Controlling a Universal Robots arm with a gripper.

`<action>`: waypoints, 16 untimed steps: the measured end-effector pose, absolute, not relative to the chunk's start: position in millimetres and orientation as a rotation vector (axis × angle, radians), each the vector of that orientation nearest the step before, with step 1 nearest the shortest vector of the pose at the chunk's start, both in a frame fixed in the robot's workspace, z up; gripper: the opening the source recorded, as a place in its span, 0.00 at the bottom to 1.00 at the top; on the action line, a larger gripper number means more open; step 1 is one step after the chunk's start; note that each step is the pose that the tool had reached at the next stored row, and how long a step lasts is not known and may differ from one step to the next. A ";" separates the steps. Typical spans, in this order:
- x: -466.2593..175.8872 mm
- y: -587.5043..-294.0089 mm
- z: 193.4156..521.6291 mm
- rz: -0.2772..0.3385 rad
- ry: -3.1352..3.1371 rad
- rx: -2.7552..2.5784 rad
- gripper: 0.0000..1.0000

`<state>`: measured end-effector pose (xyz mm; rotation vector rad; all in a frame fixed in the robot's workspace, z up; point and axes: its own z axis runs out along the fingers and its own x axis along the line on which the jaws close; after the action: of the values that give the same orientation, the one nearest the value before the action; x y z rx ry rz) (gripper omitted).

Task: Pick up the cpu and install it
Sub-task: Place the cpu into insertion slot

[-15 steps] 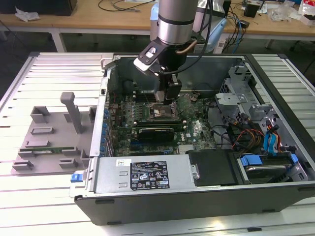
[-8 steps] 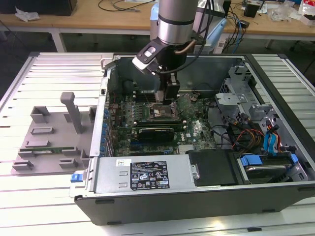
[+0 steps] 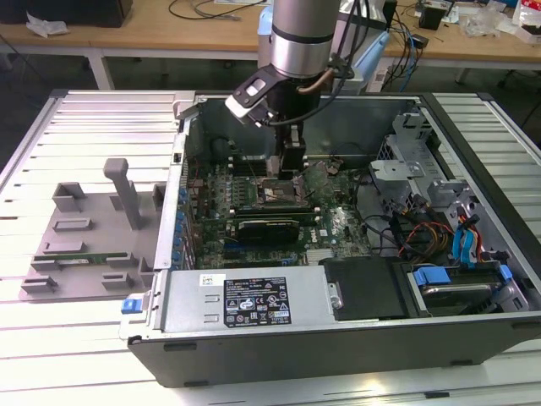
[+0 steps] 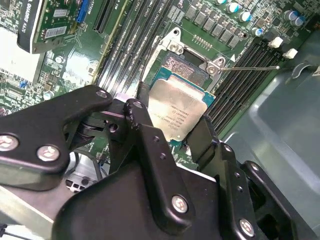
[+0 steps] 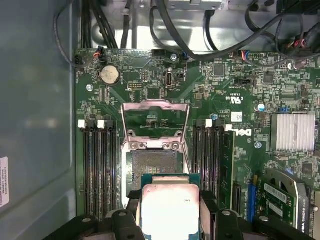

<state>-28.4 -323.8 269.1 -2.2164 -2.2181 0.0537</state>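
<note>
Gripper (image 4: 172, 131) clamps the cpu (image 4: 179, 106) by two edges in both wrist views, the first wrist view shows me the bare socket (image 5: 155, 166) just beyond it, and the exterior view shows the arm (image 3: 300, 34) reaching into the computer case (image 3: 338, 355).

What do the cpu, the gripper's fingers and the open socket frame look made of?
The cpu: silver-grey metal top with a dull sheen, on a green board edge. The gripper's fingers: matt black, perhaps coated metal or hard plastic; screw heads show. The socket frame: bare pale metal, glinting, likely steel.
</note>
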 end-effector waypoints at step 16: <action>-28.5 -323.7 269.0 0.054 -2.196 -2.238 0.55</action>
<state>-28.5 -323.7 269.0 -2.2377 -2.1963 0.0536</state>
